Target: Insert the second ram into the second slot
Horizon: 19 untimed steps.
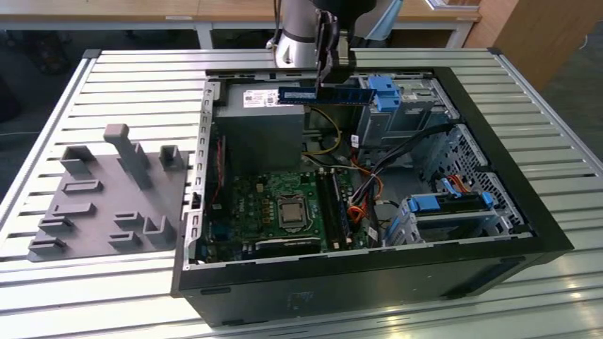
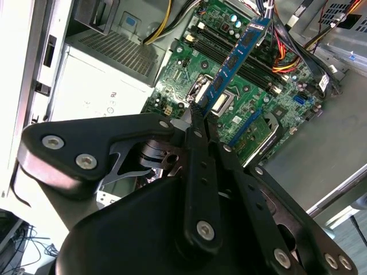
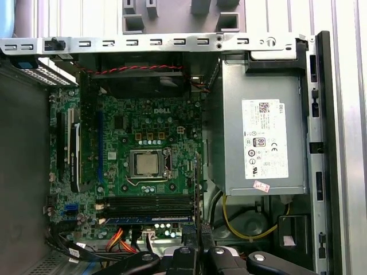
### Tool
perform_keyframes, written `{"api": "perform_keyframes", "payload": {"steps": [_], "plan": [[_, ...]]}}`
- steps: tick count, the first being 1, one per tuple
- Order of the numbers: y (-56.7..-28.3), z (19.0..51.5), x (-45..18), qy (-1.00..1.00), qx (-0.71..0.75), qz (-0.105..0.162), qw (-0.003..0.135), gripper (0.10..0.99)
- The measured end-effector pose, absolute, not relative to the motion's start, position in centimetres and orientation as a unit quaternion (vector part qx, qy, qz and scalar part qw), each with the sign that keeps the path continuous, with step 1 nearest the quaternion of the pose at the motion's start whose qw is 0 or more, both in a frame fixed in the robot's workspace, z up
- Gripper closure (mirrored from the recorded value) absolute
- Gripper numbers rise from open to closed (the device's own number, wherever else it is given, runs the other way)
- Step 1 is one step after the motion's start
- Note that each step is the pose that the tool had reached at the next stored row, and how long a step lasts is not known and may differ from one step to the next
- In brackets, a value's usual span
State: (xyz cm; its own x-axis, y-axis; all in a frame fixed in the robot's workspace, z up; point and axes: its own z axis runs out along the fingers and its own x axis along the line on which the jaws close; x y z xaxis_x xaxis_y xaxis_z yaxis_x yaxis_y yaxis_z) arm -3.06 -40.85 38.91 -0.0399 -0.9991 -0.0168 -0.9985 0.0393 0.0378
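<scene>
Case [image 1: 541, 233] open above, cables [image 3: 123, 239] beside slots [image 3: 146, 201]

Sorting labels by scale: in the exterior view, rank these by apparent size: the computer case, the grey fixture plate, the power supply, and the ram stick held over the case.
1. computer case
2. grey fixture plate
3. power supply
4. second ram, clamped in the gripper, clearly the smallest

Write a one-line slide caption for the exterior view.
Gripper holds a blue memory stick above the open computer case, not yet seated on the motherboard.
</scene>
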Motion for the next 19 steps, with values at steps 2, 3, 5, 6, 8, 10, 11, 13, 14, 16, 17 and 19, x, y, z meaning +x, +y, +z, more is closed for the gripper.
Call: {"api": "perform_keyframes", "payload": {"steps": [2,3,5,6,8,10,11,13,14,16,17,19], "plan": [[-40.85,38.91,-3.06,-0.721,0.692,-0.019,0.007,0.949],[-40.85,38.91,-3.06,-0.722,0.692,-0.019,0.007,0.949],[-40.85,38.91,-3.06,-0.723,0.691,-0.019,0.007,0.949],[-40.85,38.91,-3.06,-0.723,0.69,-0.019,0.007,0.949],[-40.85,38.91,-3.06,-0.724,0.69,-0.019,0.007,0.949],[-40.85,38.91,-3.06,-0.725,0.689,-0.019,0.007,0.949],[-40.85,38.91,-3.06,-0.726,0.688,-0.019,0.007,0.949],[-40.85,38.91,-3.06,-0.727,0.687,-0.02,0.007,0.949],[-40.85,38.91,-3.06,-0.727,0.686,-0.02,0.007,0.949],[-40.85,38.91,-3.06,-0.729,0.684,-0.02,0.007,0.949],[-40.85,38.91,-3.06,-0.729,0.684,-0.02,0.007,0.949],[-40.85,38.91,-3.06,-0.731,0.682,-0.02,0.007,0.949]]}}
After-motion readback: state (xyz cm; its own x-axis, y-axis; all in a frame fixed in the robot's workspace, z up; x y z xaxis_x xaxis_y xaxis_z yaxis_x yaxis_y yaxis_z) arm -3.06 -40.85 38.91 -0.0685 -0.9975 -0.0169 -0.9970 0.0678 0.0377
